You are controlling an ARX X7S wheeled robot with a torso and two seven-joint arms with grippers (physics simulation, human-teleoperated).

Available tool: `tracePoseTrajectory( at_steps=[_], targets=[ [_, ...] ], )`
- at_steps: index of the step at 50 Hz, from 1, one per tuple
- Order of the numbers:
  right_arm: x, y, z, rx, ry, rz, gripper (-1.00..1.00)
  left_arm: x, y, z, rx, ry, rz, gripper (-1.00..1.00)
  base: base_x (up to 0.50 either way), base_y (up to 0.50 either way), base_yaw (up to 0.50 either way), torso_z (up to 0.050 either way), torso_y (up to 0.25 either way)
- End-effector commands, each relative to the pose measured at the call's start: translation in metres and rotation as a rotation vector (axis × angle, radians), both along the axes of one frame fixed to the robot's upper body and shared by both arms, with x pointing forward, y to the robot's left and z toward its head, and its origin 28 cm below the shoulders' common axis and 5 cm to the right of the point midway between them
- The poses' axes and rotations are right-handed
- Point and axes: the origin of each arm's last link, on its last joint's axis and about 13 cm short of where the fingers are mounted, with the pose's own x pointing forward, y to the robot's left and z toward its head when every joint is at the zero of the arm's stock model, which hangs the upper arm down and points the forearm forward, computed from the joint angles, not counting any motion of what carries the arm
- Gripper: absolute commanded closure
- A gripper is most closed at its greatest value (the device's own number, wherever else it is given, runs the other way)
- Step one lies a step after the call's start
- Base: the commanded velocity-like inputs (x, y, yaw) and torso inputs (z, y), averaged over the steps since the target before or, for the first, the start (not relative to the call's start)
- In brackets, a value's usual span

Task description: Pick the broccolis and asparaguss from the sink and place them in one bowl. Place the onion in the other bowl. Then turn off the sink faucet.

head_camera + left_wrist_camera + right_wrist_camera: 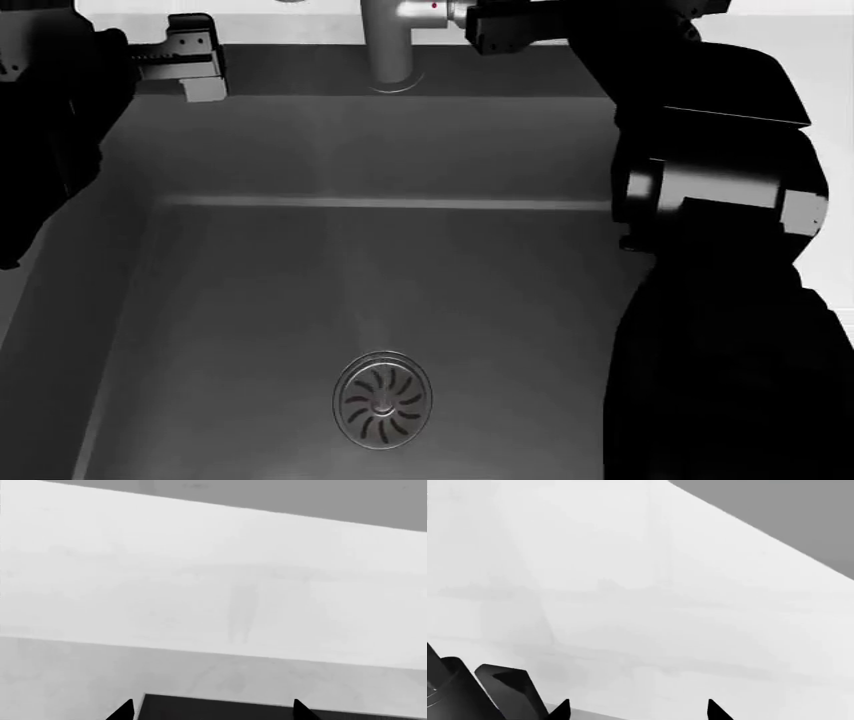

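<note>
The sink [240,300] is a dark grey basin with nothing in it but its round slotted drain [384,400]. The sink faucet [390,45] rises at the back rim, a red dot showing near its top. My right gripper [470,25] is right beside the faucet's top, on its right; in the right wrist view the right gripper [639,711] is open and holds nothing. My left gripper [184,60] hovers over the sink's back left corner, and in the left wrist view the left gripper [213,711] is open and holds nothing. Broccoli, asparagus, onion and both bowls are out of view.
My right arm [721,250] covers the sink's right side. My left arm [47,130] darkens the left edge. A white wall [200,580] fills both wrist views. A dark angled shape [494,690] lies close to the right gripper.
</note>
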Motion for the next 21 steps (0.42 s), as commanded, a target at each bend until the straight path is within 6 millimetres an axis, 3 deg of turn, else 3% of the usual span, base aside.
tracePoseTrajectory(
  at_steps=[1, 12, 21],
  targets=[
    [0.001, 0.017, -0.002, 0.003, 0.014, 0.067, -1.00, 0.001, -0.003, -0.002, -0.021, -0.017, -0.017, -1.00, 0.00, 0.00, 0.00, 0.000, 0.000],
    [0.001, 0.014, -0.008, -0.001, 0.028, 0.056, -1.00, 0.000, -0.003, -0.003, -0.015, -0.018, -0.019, -1.00, 0.00, 0.00, 0.00, 0.000, 0.000],
    [-0.001, -0.014, -0.023, -0.002, 0.025, -0.082, -1.00, 0.000, -0.006, -0.007, -0.011, -0.014, -0.030, -1.00, 0.00, 0.00, 0.00, 0.000, 0.000]
  ],
)
